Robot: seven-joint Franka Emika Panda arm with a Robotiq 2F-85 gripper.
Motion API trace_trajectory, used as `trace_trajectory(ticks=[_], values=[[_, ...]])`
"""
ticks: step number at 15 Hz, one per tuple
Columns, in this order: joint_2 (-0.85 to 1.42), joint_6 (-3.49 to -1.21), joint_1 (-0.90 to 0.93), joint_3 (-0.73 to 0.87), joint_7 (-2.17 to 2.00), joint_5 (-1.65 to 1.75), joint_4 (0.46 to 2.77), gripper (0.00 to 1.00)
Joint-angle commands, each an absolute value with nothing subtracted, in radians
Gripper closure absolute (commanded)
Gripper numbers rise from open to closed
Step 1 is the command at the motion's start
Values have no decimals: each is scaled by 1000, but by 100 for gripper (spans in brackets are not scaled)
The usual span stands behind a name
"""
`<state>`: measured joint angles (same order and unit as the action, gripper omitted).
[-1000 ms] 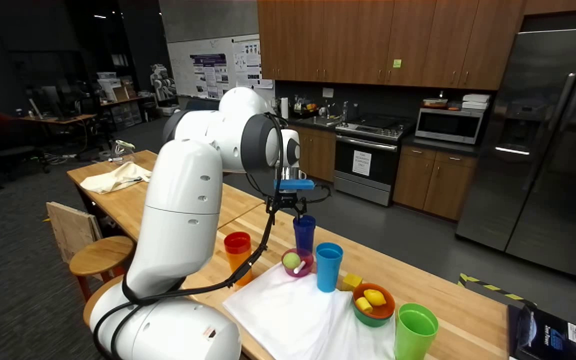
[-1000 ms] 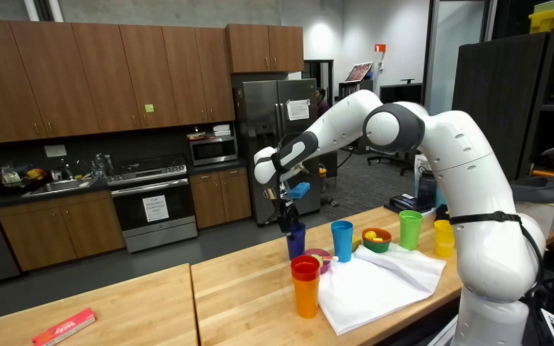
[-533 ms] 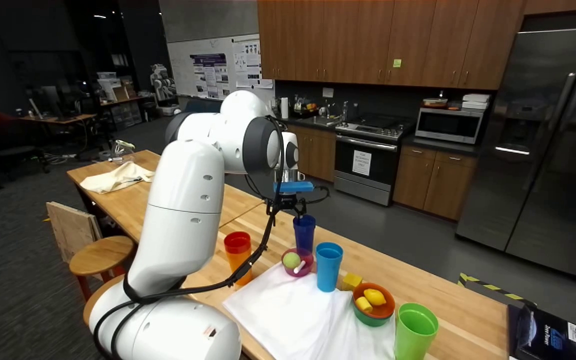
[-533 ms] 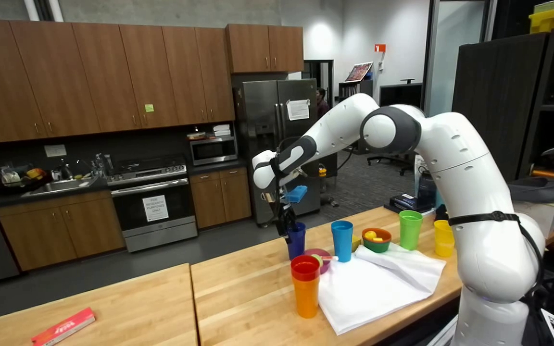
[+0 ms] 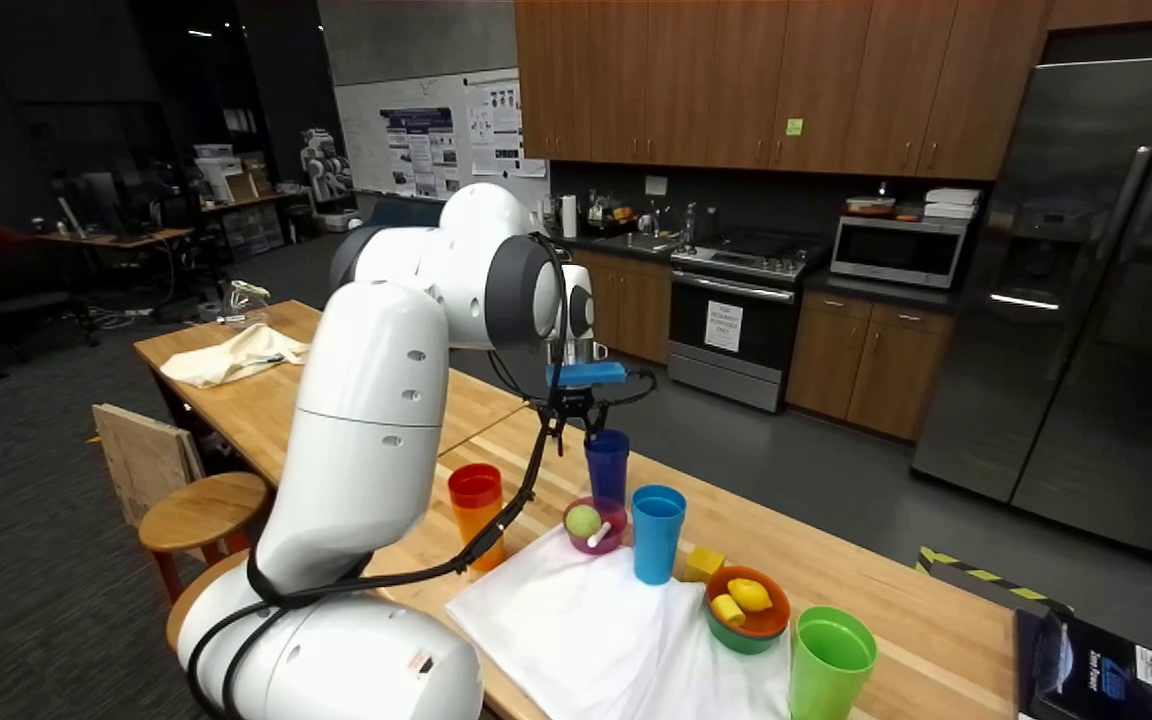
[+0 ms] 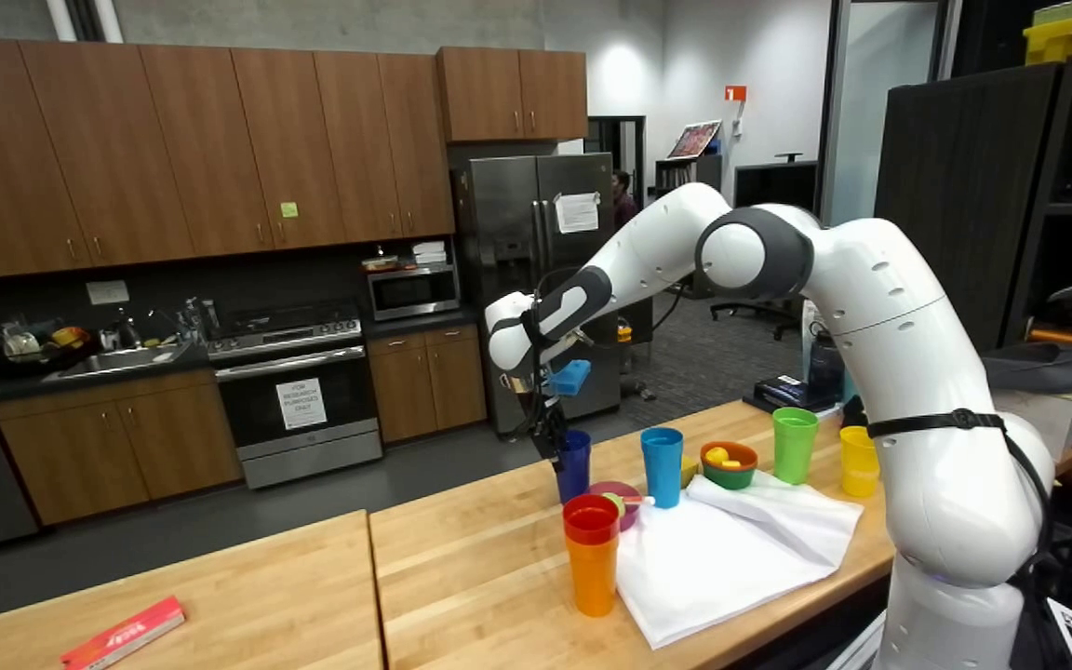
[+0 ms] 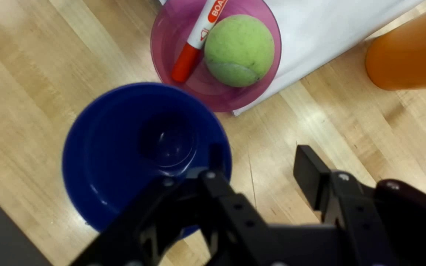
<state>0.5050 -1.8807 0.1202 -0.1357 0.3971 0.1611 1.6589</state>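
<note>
While gripper point(image 7: 259, 166) straddles rim of blue cup point(image 7: 124, 140), jaws stand spread, empty; cup upright on table point(image 7: 13, 92) beside pink bowl point(image 7: 220, 100); likely light, stiff, slick plastic; best pinched at rim wall.

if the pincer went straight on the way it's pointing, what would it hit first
Most likely the dark blue cup: in the wrist view, one finger of the open pincer overlaps its mouth, the other the table. Whether the first finger is below the rim is unclear.
</note>
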Motion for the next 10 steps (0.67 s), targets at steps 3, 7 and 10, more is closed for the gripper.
trace_trajectory(ticks=[3, 7, 10], values=[[464, -1898, 123, -131, 376, 183, 1683, 94], [431, -1879, 125, -128, 353, 191, 1694, 100], [392, -1861, 107, -136, 376, 162, 1701, 99]])
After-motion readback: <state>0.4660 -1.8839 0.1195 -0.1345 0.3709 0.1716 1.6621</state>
